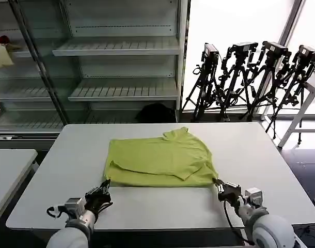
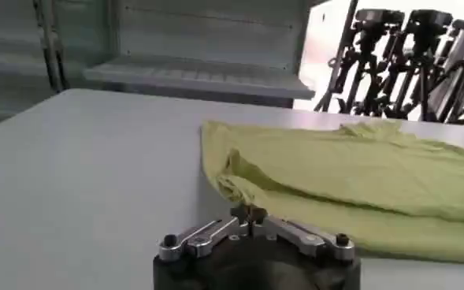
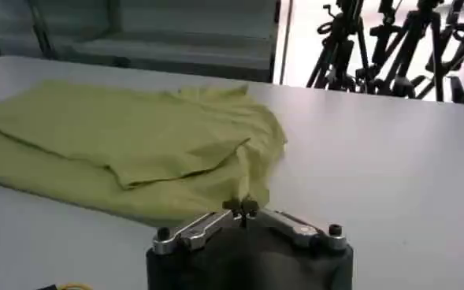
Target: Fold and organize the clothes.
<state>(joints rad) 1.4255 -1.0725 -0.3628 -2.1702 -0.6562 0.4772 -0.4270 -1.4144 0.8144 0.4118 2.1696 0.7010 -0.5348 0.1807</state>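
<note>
Lime yellow-green thin T-shirt [image 1: 160, 163] lies mid white table [image 1: 261, 155], partly folded (more folds left); left gripper [image 1: 105, 189] and right gripper [image 1: 220, 187] pinched closed at near hem corners.

A lab or test room: a plain white table [image 1: 271, 155] fills the lower frame, bare metal shelves [image 1: 121, 46] stand at upper left, and camera tripods [image 1: 250, 77] cluster by the bright window [image 1: 235, 20] at upper right.
</note>
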